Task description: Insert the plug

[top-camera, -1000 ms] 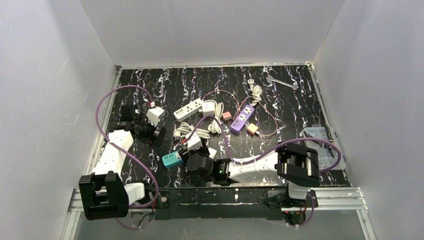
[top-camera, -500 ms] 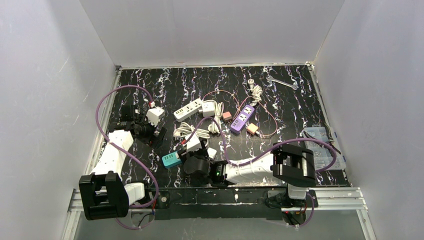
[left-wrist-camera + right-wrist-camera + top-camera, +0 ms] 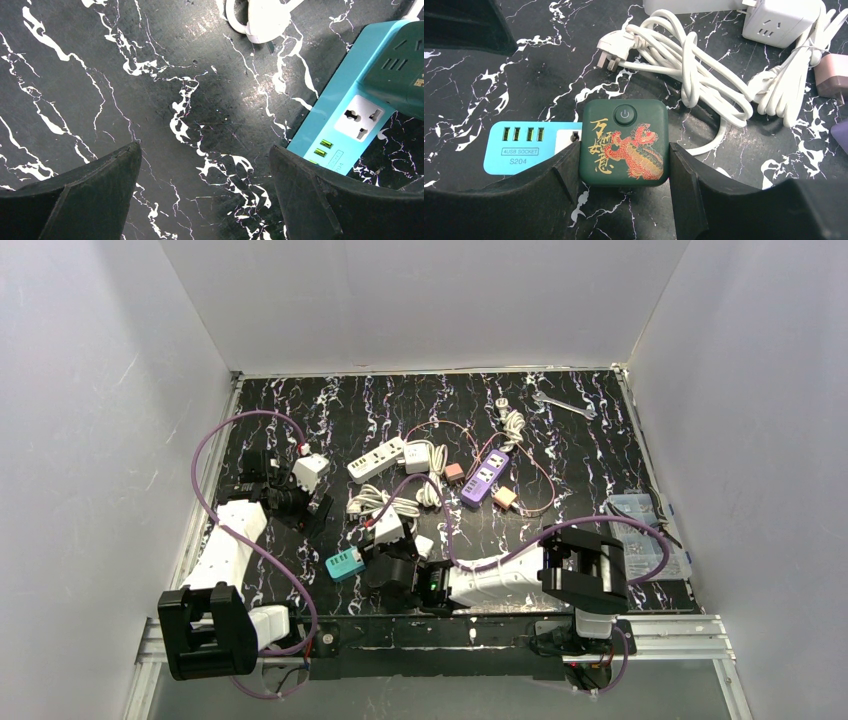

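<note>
Two grippers: both low, near each other.
Right gripper (image 3: 624, 167): closed on the green plug (image 3: 623, 142), a finger on each side.
Plug: atop one end of the teal strip (image 3: 524, 147); seating cannot be told.
Left gripper (image 3: 205, 172): wide open, empty, just beside the strip.
Cord (image 3: 684, 65): white, coiled behind the plug.

your right gripper (image 3: 624, 155) has the cube plug (image 3: 623, 135) between its fingers, over one end of the usb power strip (image 3: 524, 147). a coiled cable (image 3: 694, 70) lies behind them. your left gripper (image 3: 204, 150) hangs over bare table (image 3: 100, 75), with that strip at the right of its wrist view. the wrench (image 3: 565, 405) lies at the far right.
</note>
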`<state>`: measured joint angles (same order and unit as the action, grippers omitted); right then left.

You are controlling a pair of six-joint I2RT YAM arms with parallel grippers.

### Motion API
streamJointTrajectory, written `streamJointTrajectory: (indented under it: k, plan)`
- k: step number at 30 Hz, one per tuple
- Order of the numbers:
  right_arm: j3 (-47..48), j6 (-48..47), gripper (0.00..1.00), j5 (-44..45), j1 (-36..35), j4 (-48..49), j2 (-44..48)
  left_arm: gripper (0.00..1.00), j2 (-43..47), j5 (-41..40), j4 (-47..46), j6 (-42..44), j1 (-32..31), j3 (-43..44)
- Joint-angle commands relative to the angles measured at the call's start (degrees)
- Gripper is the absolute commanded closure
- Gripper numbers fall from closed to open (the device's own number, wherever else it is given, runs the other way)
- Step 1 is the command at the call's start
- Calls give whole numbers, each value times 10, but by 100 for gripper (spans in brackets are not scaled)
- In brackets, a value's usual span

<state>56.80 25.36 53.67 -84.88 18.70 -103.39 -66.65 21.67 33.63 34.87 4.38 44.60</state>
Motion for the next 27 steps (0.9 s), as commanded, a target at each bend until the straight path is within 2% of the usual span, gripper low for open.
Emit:
streamJointTrajectory:
  k: [1, 11, 19, 24, 25, 26, 27]
  plan:
    - [7, 15, 99, -39, -4, -121, -53, 2, 12, 11, 20, 0, 2, 10]
    - [13, 33, 99, -98, 12, -163, -84, 2, 10, 27, 26, -15, 2, 24]
    - [-29, 47, 99, -122, 13, -152, -91, 2, 15, 32, 38, -24, 3, 39]
    - [-18, 37, 99, -123, 13, -166, -79, 2, 27, 27, 45, -31, 2, 47]
    - [-14, -21, 92, -123, 13, -169, -75, 2, 27, 26, 47, -35, 2, 51]
    - [-9, 25, 81, -124, 13, -174, -68, 2, 26, 26, 49, -43, 2, 56]
    - [-3, 29, 69, -123, 13, -178, -64, 2, 26, 27, 51, -51, 3, 62]
